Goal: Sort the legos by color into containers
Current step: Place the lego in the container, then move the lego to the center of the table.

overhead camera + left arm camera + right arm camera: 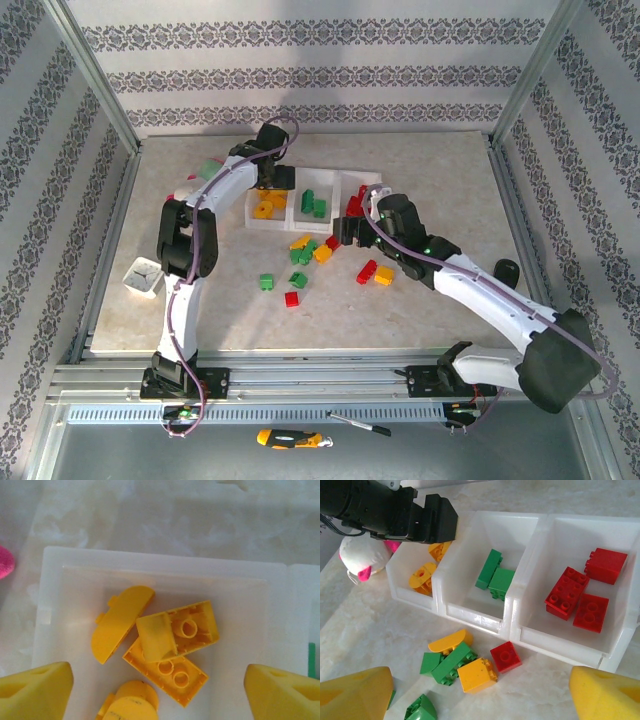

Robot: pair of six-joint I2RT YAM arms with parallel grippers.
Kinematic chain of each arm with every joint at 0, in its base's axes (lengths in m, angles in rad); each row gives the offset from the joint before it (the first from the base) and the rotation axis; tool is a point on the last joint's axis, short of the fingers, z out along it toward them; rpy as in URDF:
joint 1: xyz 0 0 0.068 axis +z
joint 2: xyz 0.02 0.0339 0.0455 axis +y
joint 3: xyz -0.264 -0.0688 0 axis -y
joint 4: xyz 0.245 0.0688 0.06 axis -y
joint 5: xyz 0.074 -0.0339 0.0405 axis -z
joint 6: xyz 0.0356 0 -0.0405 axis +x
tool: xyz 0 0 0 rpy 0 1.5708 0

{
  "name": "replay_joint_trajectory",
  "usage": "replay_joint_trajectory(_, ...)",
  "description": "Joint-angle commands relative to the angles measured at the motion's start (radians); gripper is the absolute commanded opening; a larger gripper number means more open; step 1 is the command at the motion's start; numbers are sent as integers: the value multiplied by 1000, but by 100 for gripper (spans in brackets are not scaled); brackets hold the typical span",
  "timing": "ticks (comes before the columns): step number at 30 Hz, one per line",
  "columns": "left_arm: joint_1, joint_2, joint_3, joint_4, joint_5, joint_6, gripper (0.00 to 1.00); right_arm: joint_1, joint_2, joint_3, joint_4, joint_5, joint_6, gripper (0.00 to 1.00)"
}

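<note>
Right wrist: right tool (480, 697) and left tool (159, 692) are spread apart, and the legos (476, 675) are judged light, rigid, slick, best pinched across flat sides.

Left arm (225, 185), right arm (490, 295): white shells, black joints, purple cables along them. Left gripper (157, 694), right gripper (480, 695): yellow wedge-shaped foam pads (32, 692).

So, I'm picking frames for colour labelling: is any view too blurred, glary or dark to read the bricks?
Top external: even light, no glare, loose bricks small but clear. Left wrist: yellow bricks sharp, near pads blurred, bin rim washed out. Right wrist: green bricks crisp, its pads soft, dark left arm covers part of the yellow bin.
</note>
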Motion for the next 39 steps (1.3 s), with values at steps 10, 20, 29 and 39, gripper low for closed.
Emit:
replay_joint_trajectory(10,-26,-458,-459,387,201,199,99,3,-10,17,-198,157,112,90)
replay_joint_trajectory(20,-87,-758,-815,582,405,356,99,-2,136,64,-406,147,210,90)
replay_joint_trajectory(29,-174,-957,-1033,617,450,469,99,26,235,82,-422,7,357,85)
replay_joint_trajectory(39,-204,-1071,-1130,535,526,592,99,76,257,4,-377,-15,505,72)
